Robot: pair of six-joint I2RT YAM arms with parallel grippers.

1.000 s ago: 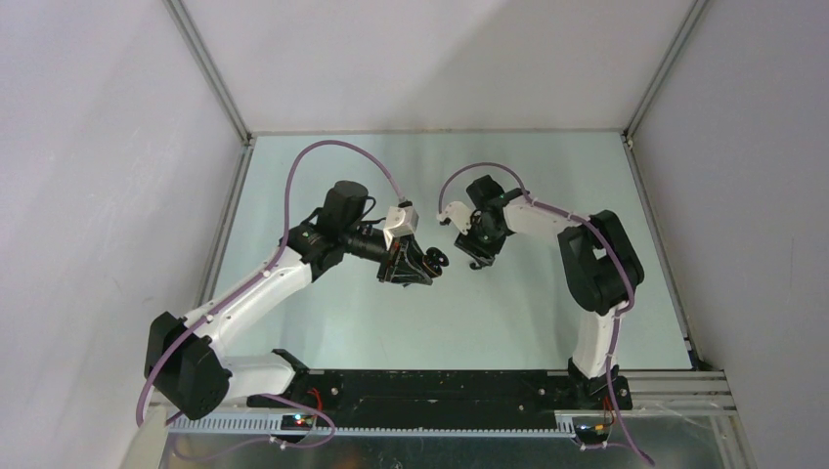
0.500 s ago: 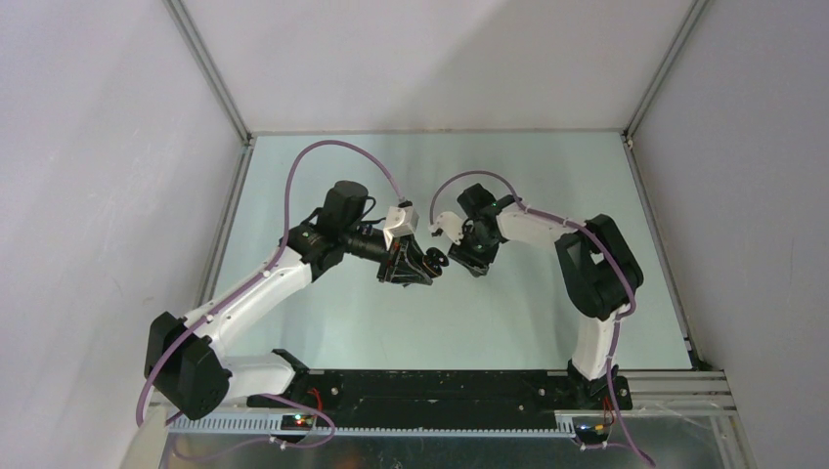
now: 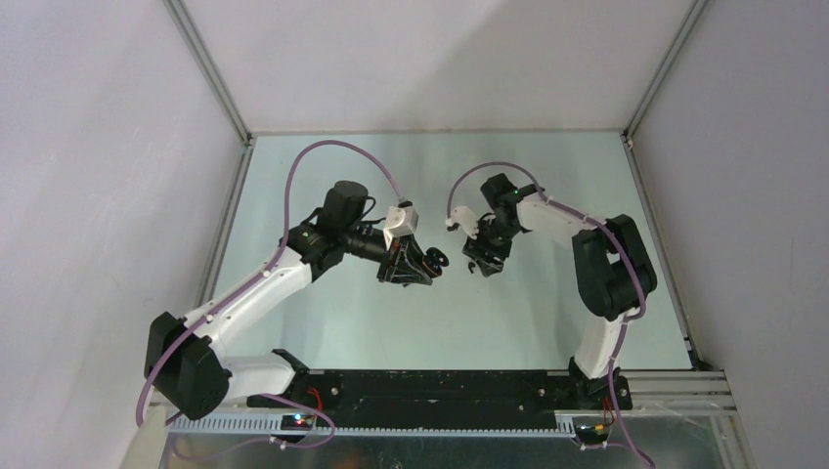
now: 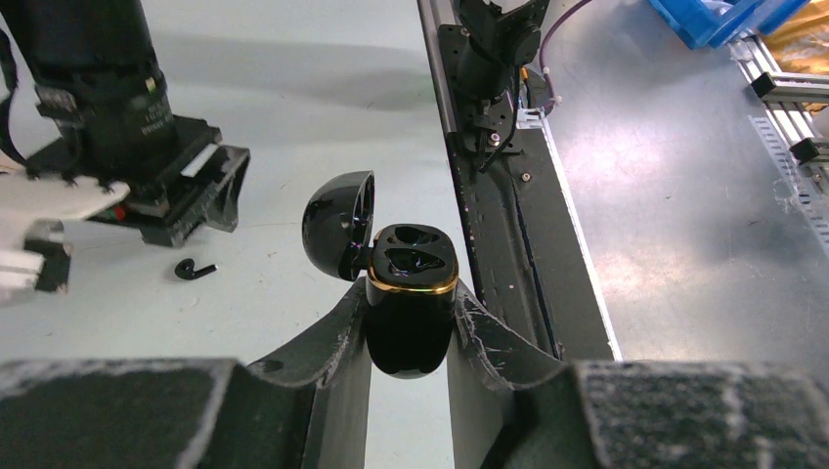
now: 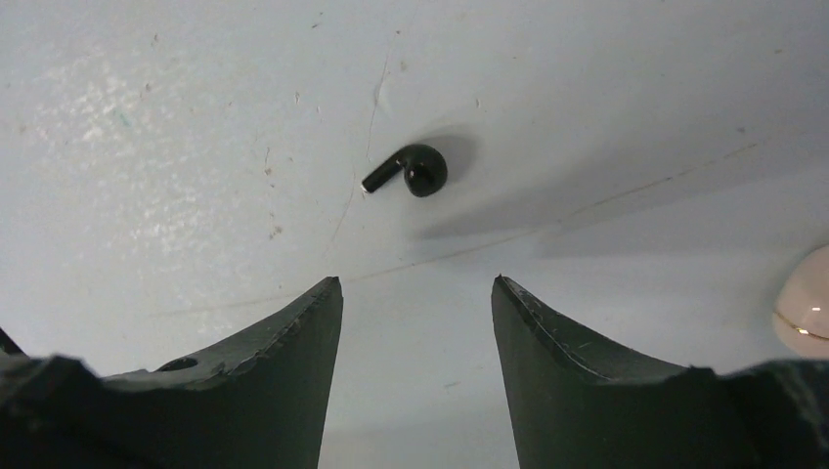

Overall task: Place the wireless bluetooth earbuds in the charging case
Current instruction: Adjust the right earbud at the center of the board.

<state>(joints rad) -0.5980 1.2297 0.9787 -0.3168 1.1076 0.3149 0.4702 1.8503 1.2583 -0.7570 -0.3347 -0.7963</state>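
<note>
Left gripper (image 4: 411,305) tight on black case (image 4: 412,266); right gripper (image 5: 415,285) agape, empty, over black earbud (image 5: 420,169) near cream object (image 5: 807,303)

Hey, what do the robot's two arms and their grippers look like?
Left arm and right arm alike: white links, black joints, a thin purple cable along each. Gripper fingers are black, wedge-shaped, with scuffed whitish edges.

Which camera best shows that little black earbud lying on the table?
The right wrist view: the black earbud is close, sharp and unobstructed. The left wrist view shows it small and distant; in the top view it is too tiny to tell.
</note>
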